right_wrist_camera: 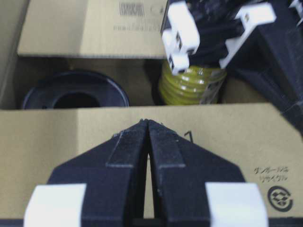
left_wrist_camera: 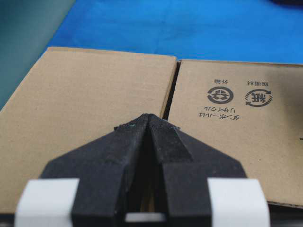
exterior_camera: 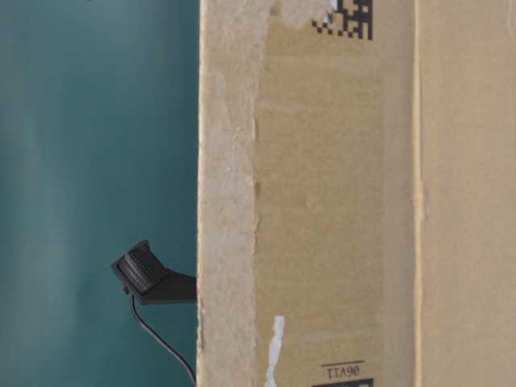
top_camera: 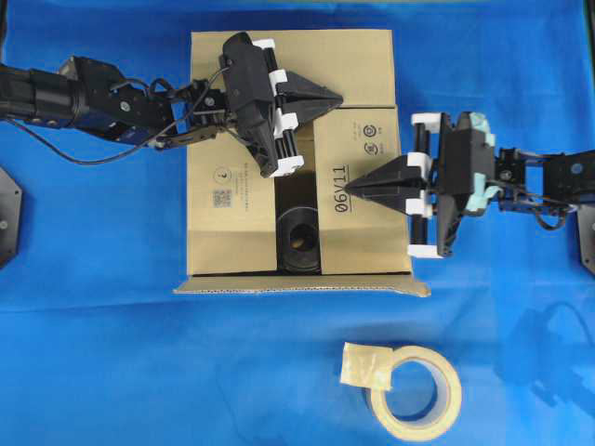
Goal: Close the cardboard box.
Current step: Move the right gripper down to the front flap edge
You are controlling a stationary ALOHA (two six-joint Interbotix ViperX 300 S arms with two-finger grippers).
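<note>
On the blue cloth, the cardboard box point(top_camera: 293, 158) sits just beyond the tape roll point(top_camera: 416, 390). Its flaps look light and stiff, best pushed flat rather than pinched. Left gripper point(top_camera: 335, 96) and right gripper point(top_camera: 350, 189), both pinched closed and empty, press the flaps.

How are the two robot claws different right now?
The left gripper sits over the far part of the cardboard box, near the seam between two flaps; the right gripper rests lower down, its tip on the flap printed 06V11. The left one points right, the right one points left. The right arm has a pale teal part; the left shows none. Both are pinched shut, holding nothing.
</note>
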